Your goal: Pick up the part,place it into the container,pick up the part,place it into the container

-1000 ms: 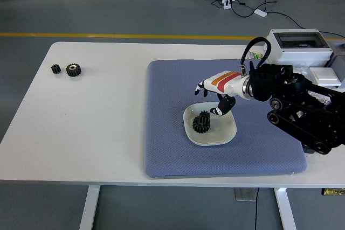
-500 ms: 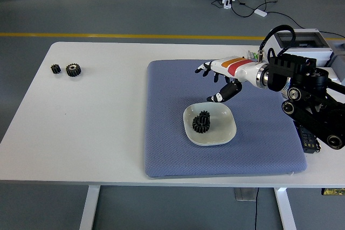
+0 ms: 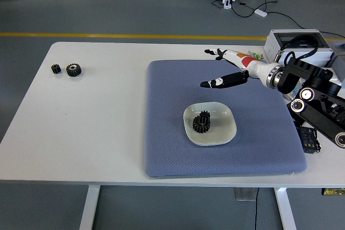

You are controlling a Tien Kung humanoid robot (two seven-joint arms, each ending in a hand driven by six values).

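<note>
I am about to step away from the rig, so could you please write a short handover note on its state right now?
Right hand: open, empty, raised over the far part of the blue mat.
Left hand: out of view.
White dish sits on the mat; black gears lie inside it, exact count unclear.
Done: parts are in the dish.
Left: a large gear and a small gear lie at the table's far left, untouched.
</note>
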